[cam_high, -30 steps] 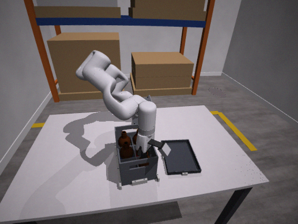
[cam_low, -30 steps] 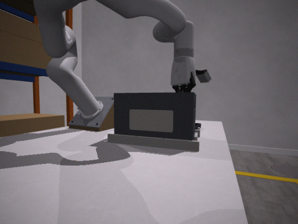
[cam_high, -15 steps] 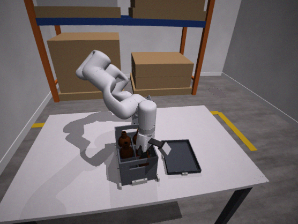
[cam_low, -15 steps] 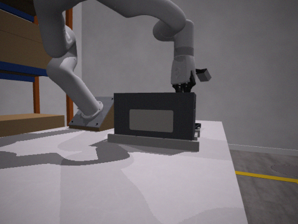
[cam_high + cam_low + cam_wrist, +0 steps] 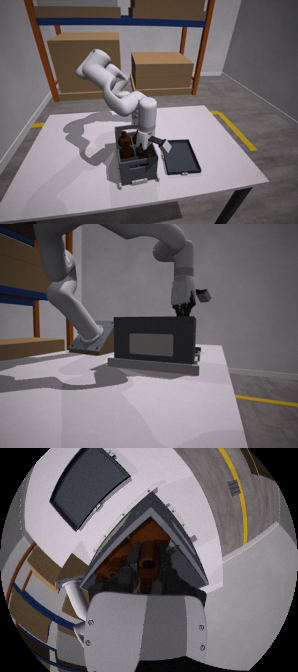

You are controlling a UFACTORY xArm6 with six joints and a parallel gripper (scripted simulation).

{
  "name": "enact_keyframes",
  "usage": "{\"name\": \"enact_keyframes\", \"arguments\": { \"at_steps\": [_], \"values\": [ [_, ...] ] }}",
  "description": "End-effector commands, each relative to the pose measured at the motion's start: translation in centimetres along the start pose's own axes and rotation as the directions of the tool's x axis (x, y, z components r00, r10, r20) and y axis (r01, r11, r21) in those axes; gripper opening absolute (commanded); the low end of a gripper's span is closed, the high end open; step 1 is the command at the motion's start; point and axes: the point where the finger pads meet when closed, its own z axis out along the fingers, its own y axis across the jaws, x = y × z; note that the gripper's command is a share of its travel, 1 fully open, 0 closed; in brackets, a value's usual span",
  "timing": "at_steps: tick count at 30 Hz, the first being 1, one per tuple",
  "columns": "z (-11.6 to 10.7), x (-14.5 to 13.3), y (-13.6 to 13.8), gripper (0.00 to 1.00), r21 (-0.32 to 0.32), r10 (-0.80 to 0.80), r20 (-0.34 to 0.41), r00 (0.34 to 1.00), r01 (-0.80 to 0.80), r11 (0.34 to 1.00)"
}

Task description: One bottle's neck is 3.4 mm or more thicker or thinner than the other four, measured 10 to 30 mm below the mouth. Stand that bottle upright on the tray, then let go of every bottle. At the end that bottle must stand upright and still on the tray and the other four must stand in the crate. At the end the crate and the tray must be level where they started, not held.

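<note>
The dark grey crate (image 5: 138, 175) (image 5: 154, 323) (image 5: 186, 540) stands level on the table and holds brown bottles. One bottle (image 5: 124, 140) stands at its left, another bottle (image 5: 126, 152) in front of that, and a third bottle (image 5: 135, 139) shows behind my gripper. My gripper (image 5: 144, 152) (image 5: 149, 551) points down into the crate's front right part. It is shut on the neck of a brown bottle (image 5: 148, 553), whose open mouth shows between the fingers. The crate wall hides the fingertips in the exterior view. The tray (image 5: 183, 158) (image 5: 87, 490) lies flat with no bottle on it. Neck thicknesses cannot be compared here.
The tray is right of the crate in the top view. Light brackets (image 5: 139, 181) sit along the crate's base. Crate walls and dividers stand close around the fingers. A wrist-mounted camera block (image 5: 166, 146) (image 5: 204, 296) juts out toward the tray side.
</note>
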Motion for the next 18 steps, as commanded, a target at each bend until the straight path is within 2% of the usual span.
{"name": "enact_keyframes", "arguments": {
  "at_steps": [1,18],
  "values": [
    [-0.7,0.1,0.1,0.00,-0.002,0.001,-0.004,1.000,-0.001,1.000],
    [-2.1,0.1,0.0,0.00,-0.002,0.001,-0.004,1.000,-0.001,1.000]
  ]
}}
